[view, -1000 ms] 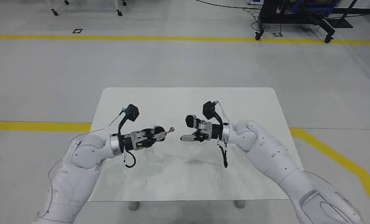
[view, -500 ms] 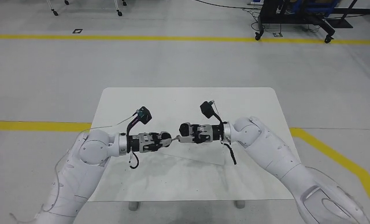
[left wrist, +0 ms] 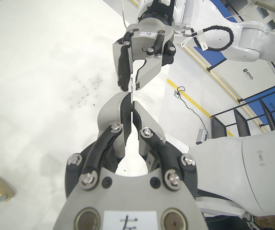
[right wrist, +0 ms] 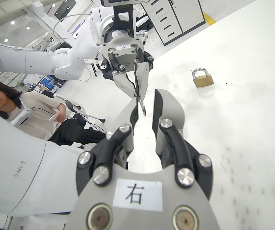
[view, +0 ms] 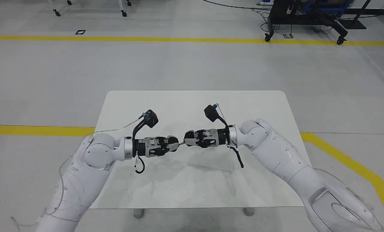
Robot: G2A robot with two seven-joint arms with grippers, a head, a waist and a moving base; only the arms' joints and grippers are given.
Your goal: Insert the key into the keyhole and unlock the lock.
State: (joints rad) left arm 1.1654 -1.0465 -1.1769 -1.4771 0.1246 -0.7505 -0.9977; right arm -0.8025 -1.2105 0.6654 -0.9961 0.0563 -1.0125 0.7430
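The left gripper and right gripper, apart a second ago, now meet tip to tip; key end within right jaws.

The top view looks down on the whole table. The left wrist view sits close behind the left gripper, facing the right gripper. The right wrist view faces back, sharing the table's middle.

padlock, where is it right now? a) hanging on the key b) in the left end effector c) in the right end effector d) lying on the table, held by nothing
d: the padlock lies on the table, apart from both arms; the left end effector is shut on the key and the right end effector is open around it.
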